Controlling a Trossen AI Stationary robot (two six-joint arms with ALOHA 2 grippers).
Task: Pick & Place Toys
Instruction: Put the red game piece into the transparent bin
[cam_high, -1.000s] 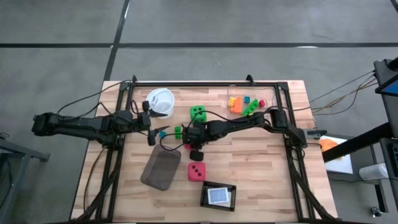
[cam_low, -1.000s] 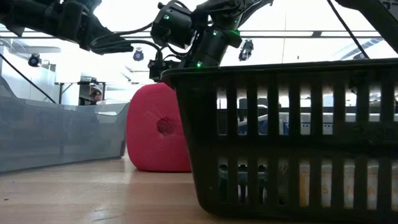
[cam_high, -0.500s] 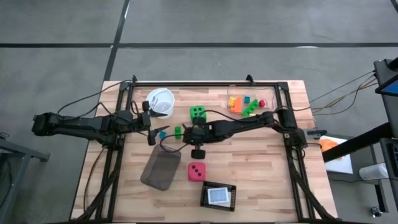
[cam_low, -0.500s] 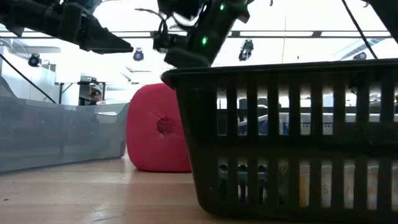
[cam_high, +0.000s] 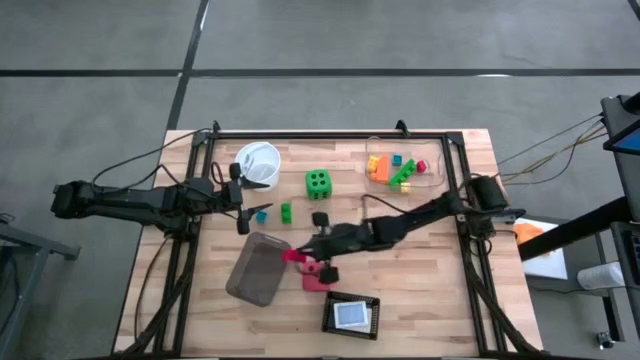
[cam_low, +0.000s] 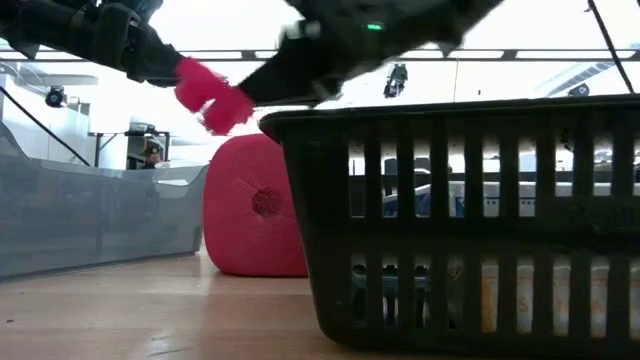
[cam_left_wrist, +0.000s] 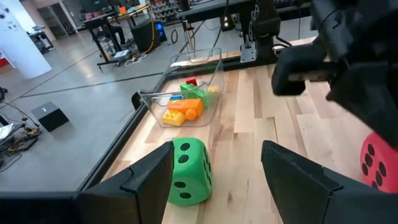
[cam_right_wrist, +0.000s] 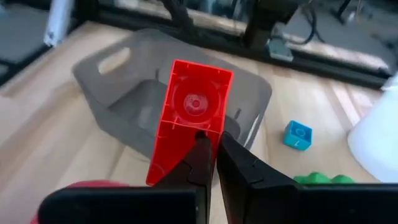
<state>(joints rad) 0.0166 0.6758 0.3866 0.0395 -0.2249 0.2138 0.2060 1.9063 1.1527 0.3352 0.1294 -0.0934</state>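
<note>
Right end effector (cam_high: 303, 257): extended across tabletop (cam_high: 420, 260) centre, clenched on red brick (cam_high: 291, 256). Brick held clear of surface, at the edge of grey tray (cam_high: 258, 270), just beside pink-red die (cam_high: 316, 276). Right wrist view confirms: fingers (cam_right_wrist: 233, 163) pinch red brick (cam_right_wrist: 191, 118) at its lower edge, brick upright, tray (cam_right_wrist: 143, 93) directly beyond it. Low view: brick (cam_low: 213, 94) raised above pink-red die (cam_low: 255, 205).

Left end effector (cam_high: 243, 208): at left side of tabletop, near white bowl (cam_high: 258, 163), released, nothing between fingers. Left wrist view: both fingers (cam_left_wrist: 149, 180) spread wide, green die (cam_left_wrist: 188, 171) seen between them further off.

Toys, other:
- Green die (cam_high: 318, 183): on tabletop, upper centre, apart from both arms.
- Small green brick (cam_high: 286, 211): on tabletop, betw. left end effector and green die.
- Small blue brick (cam_high: 262, 214): just beside left end effector tips; also in right wrist view (cam_right_wrist: 298, 135), beyond tray.
- Clear box (cam_high: 400, 168), upper right: holds orange, yellow, green, blue, red bricks. Left wrist view shows same box (cam_left_wrist: 211, 68) w/ orange brick (cam_left_wrist: 181, 110) at front.

Black basket (cam_high: 351, 314): near front edge, below pink-red die in the high view; fills the foreground in low view (cam_low: 470, 220).
</note>
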